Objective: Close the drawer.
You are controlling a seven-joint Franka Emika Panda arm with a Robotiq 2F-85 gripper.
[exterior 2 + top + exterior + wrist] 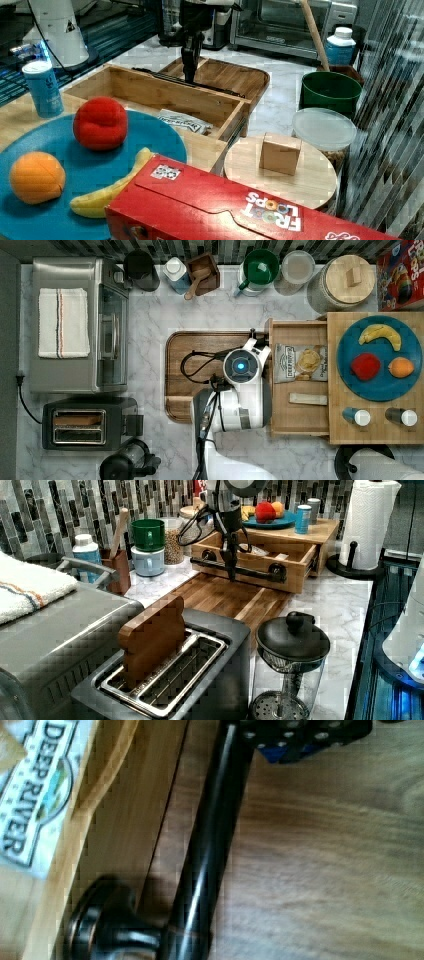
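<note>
The drawer (300,415) is a shallow light wood tray, pulled out of its box toward the top view's left. A chips bag (300,362) and a small pale packet (307,398) lie in it. A dark bar handle (250,571) runs along its front. My gripper (231,572) points straight down with its fingers shut, its tip against the outer side of that handle (160,75), above the dark board. In the wrist view the handle (210,845) runs beside the drawer front, and a black finger pad (300,735) sits at its far end. My wrist (242,366) covers the drawer front in the top view.
The dark brown board (200,390) lies under my arm. The box top carries a blue plate (380,357) of fruit and two shakers. Jars, a green cup (260,267) and a cereal box line the back; a toaster oven (75,325), toaster and paper towel roll (367,525) stand around.
</note>
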